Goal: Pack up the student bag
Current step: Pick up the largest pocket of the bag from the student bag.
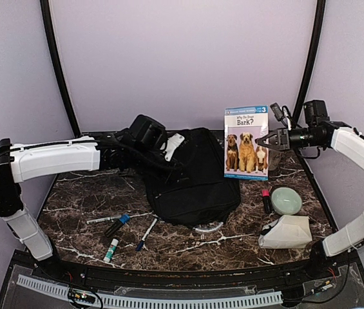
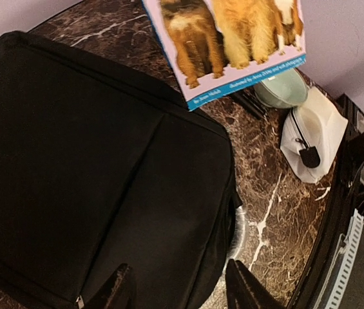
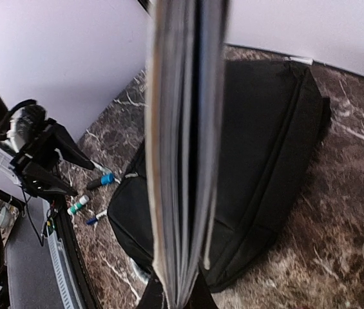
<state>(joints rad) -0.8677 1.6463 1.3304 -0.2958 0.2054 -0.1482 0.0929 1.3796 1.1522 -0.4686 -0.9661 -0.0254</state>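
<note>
The black student bag (image 1: 194, 183) lies flat in the middle of the marble table and fills the left wrist view (image 2: 91, 167). Its grey loop handle (image 1: 209, 227) sticks out at the near edge. My left gripper (image 1: 171, 151) hovers open and empty over the bag's back left part, fingers (image 2: 114, 290) spread above the fabric. My right gripper (image 1: 264, 140) is shut on the right edge of a dog picture book (image 1: 246, 141), holding it upright in the air beside the bag's right side. The right wrist view shows the book edge-on (image 3: 182, 129) with the bag (image 3: 265, 141) behind it.
A blue-capped marker (image 1: 117, 225), a pen (image 1: 146, 233), a glue stick (image 1: 111, 250) and a white pen (image 1: 104, 219) lie front left. A green bowl (image 1: 286, 199), a pink-capped stick (image 1: 266, 201) and a white pouch (image 1: 286, 232) sit front right.
</note>
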